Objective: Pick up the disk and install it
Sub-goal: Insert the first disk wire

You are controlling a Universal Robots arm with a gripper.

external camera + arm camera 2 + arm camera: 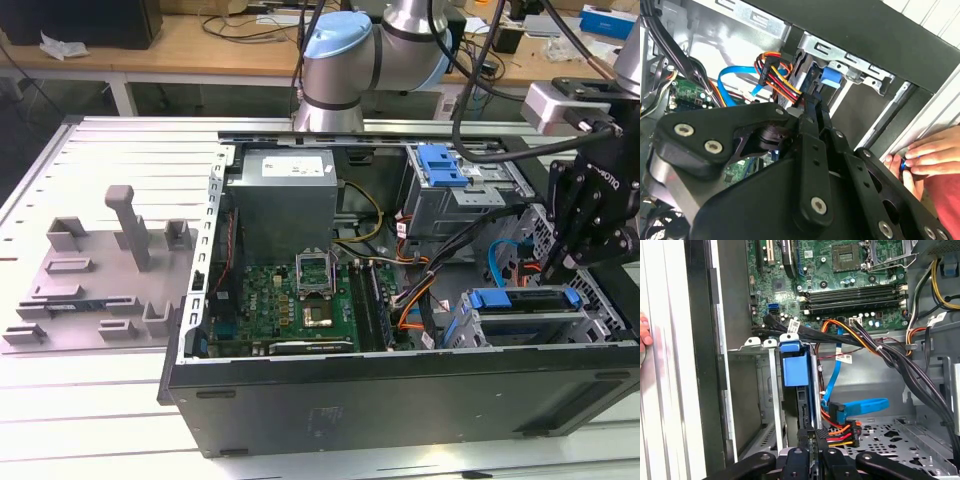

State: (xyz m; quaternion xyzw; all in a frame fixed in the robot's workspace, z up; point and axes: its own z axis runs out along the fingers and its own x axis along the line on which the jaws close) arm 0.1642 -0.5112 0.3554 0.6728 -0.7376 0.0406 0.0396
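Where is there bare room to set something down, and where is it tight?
Bare slotted table around the grey fixture, to the exterior view's left of the case. Crowded: cables between the motherboard and the disk, where the gripper hangs.

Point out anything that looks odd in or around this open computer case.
A person's hands are by the table's edge, away from the case wall and the gripper, which hovers by the disk in its bay. Loose cables drape across the interior. Nothing looks damaged or spilled.
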